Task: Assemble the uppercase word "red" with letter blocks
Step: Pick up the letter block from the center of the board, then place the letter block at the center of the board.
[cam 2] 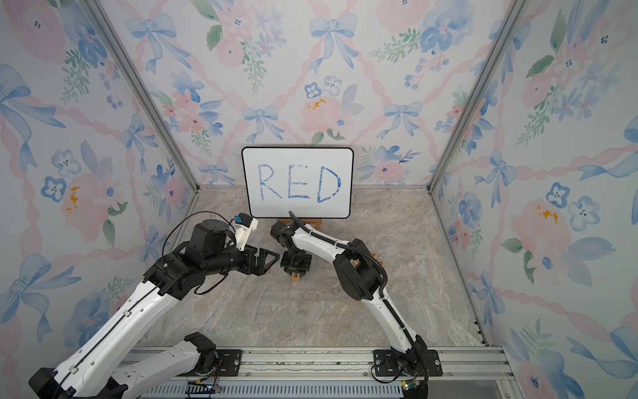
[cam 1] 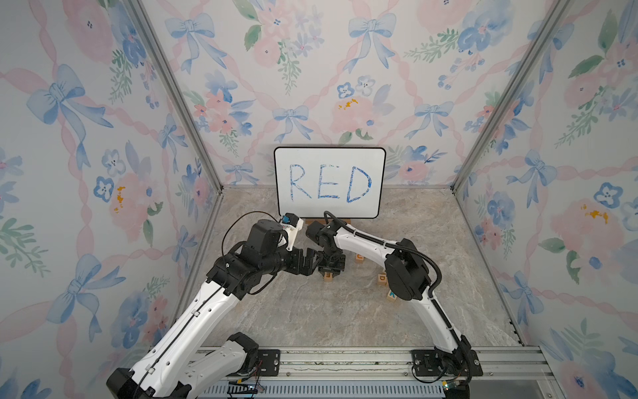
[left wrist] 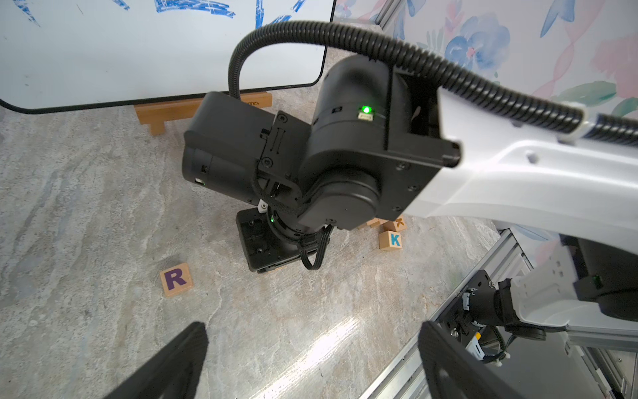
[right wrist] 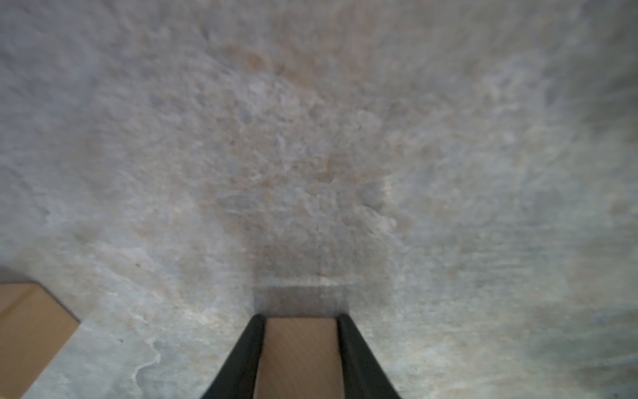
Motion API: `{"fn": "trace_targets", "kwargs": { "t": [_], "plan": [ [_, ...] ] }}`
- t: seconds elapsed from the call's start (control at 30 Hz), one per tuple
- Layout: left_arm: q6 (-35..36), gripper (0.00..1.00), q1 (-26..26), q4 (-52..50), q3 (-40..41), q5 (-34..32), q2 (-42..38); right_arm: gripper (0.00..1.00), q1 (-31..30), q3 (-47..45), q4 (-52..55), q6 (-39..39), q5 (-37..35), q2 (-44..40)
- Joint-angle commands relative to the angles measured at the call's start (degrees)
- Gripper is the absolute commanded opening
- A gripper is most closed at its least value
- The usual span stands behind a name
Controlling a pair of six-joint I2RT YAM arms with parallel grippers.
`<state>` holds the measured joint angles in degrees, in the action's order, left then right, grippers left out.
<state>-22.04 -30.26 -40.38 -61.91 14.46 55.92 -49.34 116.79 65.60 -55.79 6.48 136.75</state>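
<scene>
- Soft, even light is filling both top views, and the wallpapered side walls (cam 1: 69,172) are bowing outward toward the frame edges.
- A bright glare is streaking across the marble tabletop (left wrist: 310,349) in the left wrist view.
- The right wrist view is smearing out of focus, and a dark shadow is falling just ahead of the letter block (right wrist: 300,359).

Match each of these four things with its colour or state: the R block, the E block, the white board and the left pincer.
Column one:
1. R block
2. E block
3. white board
4. left pincer

Column two:
a. blue handwriting
b. open, holding nothing
c. purple letter
d. clamped in the right pincer

Pairs: 1-c, 2-d, 3-a, 4-b.
</scene>
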Motion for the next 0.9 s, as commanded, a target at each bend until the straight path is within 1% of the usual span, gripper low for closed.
{"fn": "trace_targets", "kwargs": {
  "t": [0.0,0.1,0.23,0.37,0.5,0.67,0.87],
  "plan": [
    [1.56,0.98,0.59,0.21,0.82,0.72,-0.99,0.31,-0.29,-0.2,0.64,0.33,-0.39,-1.07],
    [1.65,0.98,0.56,0.19,0.74,0.59,-0.92,0.25,-0.49,1.01,1.75,2.0,-1.08,-0.22],
    [1.65,0.98,0.64,0.21,0.3,0.57,-0.55,0.25,-0.92,3.24,2.34,4.22,-2.28,0.75],
    [1.65,0.98,0.72,0.21,-0.14,0.57,-0.12,0.25,-1.45,9.56,4.18,7.97,-3.36,4.05],
    [1.52,0.98,0.75,0.21,-0.73,0.66,-0.03,0.25,-1.55,16.53,6.89,9.96,-3.42,7.89],
    [1.4,0.98,0.91,0.21,-2.47,0.66,0.55,0.25,-1.47,22.73,9.73,10.44,-3.39,11.38],
    [1.56,0.98,1.17,0.16,-3.6,0.85,0.7,0.25,-1.72,24.1,9.72,9.57,-2.72,12.75]
  ]
}}
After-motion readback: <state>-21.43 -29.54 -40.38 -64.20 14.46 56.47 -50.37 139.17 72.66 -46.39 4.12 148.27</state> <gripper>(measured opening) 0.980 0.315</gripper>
